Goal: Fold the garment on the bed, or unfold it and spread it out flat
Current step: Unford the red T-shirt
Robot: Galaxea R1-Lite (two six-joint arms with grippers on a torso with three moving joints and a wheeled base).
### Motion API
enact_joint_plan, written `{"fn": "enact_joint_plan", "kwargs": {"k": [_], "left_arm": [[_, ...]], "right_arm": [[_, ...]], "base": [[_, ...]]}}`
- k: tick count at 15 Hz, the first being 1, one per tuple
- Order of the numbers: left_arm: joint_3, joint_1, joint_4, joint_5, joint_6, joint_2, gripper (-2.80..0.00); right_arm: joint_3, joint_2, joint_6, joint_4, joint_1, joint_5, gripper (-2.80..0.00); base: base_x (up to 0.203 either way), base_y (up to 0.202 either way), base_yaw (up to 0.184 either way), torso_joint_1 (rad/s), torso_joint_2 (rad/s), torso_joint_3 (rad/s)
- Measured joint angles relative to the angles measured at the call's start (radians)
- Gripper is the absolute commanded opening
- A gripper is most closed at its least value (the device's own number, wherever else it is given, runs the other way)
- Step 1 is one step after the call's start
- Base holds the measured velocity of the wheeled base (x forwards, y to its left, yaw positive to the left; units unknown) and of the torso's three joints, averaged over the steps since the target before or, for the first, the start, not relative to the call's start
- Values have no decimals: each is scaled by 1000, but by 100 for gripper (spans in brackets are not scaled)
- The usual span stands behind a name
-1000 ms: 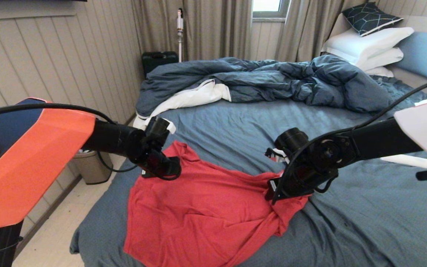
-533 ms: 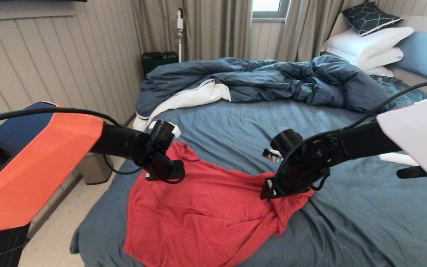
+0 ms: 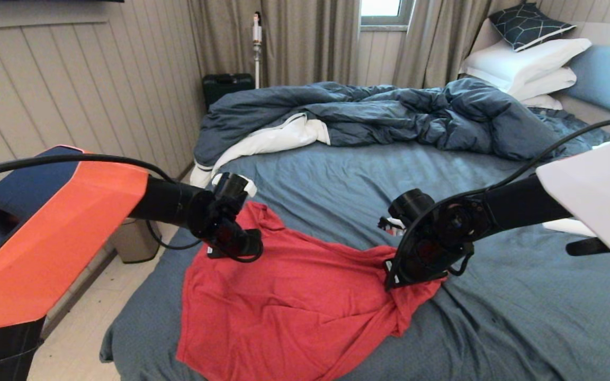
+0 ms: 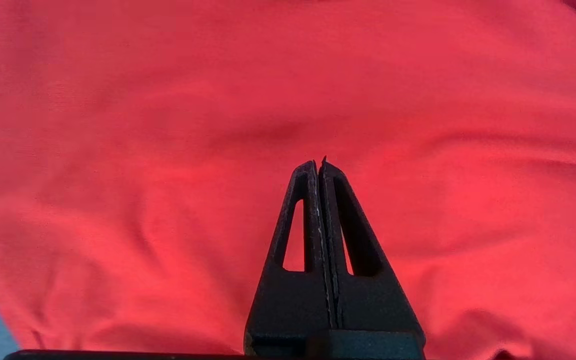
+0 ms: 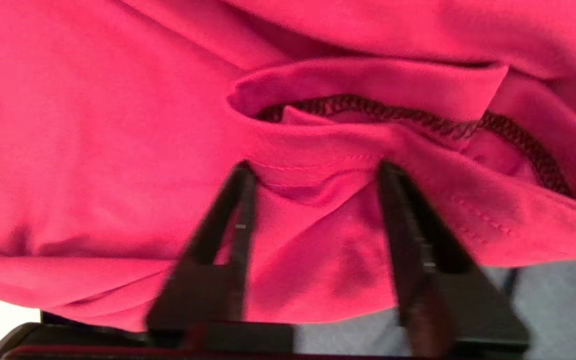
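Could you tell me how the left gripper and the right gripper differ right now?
The left gripper has its fingers pressed together with nothing between them; the right gripper has its fingers spread, with a bunched hem of the red T-shirt between them. The left sits over smooth, flat cloth, the right over a crumpled corner. Both point down at the shirt on the bed.

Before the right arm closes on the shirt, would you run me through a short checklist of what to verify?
1. Right gripper open with cloth between the fingers: ok, a hemmed fold sits there.
2. Left gripper shut, nothing pinched: ok, over the red T-shirt.
3. Only one layer in the right gripper: cannot tell, the cloth is bunched.
4. Shirt spread flat: not ok, its right side is crumpled.
5. Duvet apart from the shirt: ok.
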Motion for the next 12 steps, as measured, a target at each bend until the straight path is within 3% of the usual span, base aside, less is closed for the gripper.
{"fn": "enact_joint_plan", "kwargs": {"k": [5,12], "left_arm": [[6,-6,0,-1,0,1,-280],[10,-15,2,0,-1,-2,-280]], "right_arm": [[69,-84,8,0,-1,-25,-280],[412,-364,10,-9,-27,-36,-280]], "base": [[0,0,0,0,0,0],[0,0,0,0,0,0]]}}
